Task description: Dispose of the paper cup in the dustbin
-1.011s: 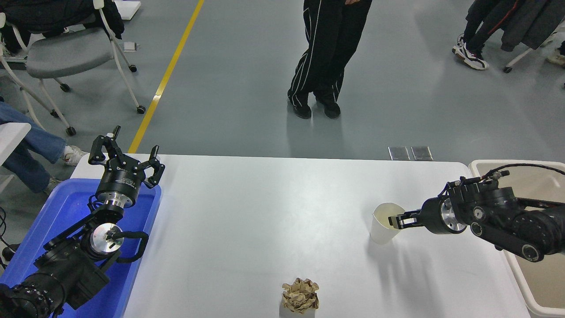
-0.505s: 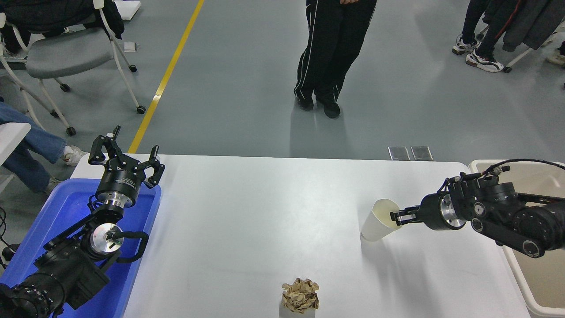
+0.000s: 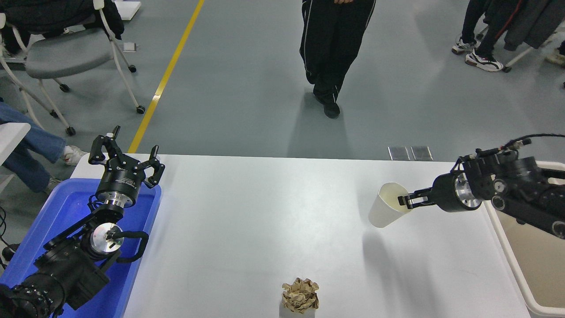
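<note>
The white paper cup [image 3: 387, 205] hangs tilted above the right part of the white table [image 3: 265, 229], its cream inside facing up and right. My right gripper [image 3: 405, 201] is shut on the cup's rim and holds it in the air; the cup's shadow lies on the table below. The beige dustbin [image 3: 525, 260] stands at the table's right edge, to the right of the cup, partly hidden by my right arm. My left gripper [image 3: 126, 155] is open and parked at the lower left.
A bright blue tray [image 3: 66, 212] lies under my left arm. A crumpled brown paper ball [image 3: 300, 295] sits near the table's front edge. A person [image 3: 333, 48] stands beyond the far side. Chairs and seated people are at the top corners.
My right gripper has lifted the cup off the table and carried it up and a little right, towards the dustbin. The standing person has stepped. The left arm has not moved.
</note>
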`<state>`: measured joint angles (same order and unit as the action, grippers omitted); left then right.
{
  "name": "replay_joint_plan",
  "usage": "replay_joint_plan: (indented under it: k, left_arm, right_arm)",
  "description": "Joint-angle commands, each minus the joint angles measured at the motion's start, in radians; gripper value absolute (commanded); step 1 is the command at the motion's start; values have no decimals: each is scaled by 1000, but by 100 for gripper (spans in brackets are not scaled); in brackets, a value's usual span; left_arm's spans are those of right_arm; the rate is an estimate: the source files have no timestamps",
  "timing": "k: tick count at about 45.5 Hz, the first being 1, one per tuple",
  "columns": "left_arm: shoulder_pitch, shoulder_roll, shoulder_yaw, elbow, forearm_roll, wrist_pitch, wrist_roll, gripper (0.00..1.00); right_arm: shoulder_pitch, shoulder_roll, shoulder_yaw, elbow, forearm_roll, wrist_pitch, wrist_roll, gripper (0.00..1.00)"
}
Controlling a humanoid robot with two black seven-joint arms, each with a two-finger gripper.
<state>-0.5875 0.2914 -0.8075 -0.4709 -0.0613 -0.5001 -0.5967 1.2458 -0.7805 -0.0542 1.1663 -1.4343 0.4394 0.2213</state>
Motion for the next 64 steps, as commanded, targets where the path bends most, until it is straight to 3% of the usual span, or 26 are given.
replay_joint_plan:
  k: [1, 18, 39, 53, 64]
  left_arm:
    - [0, 0, 1, 0, 0, 0, 0, 100]
    - [0, 0, 1, 0, 0, 0, 0, 100]
    - [0, 0, 1, 0, 0, 0, 0, 100]
    - [0, 0, 1, 0, 0, 0, 0, 100]
    - [0, 0, 1, 0, 0, 0, 0, 100]
  right_arm:
    - [127, -97, 0, 105, 0, 85, 0, 0]
    - [170, -138, -1, 171, -14, 125, 0, 0]
    - [110, -193, 7, -13, -21, 102, 46, 0]
    - [-32, -237, 14, -163, 11, -65, 72, 0]
    - [-166, -180, 14, -404, 204, -143, 95, 0]
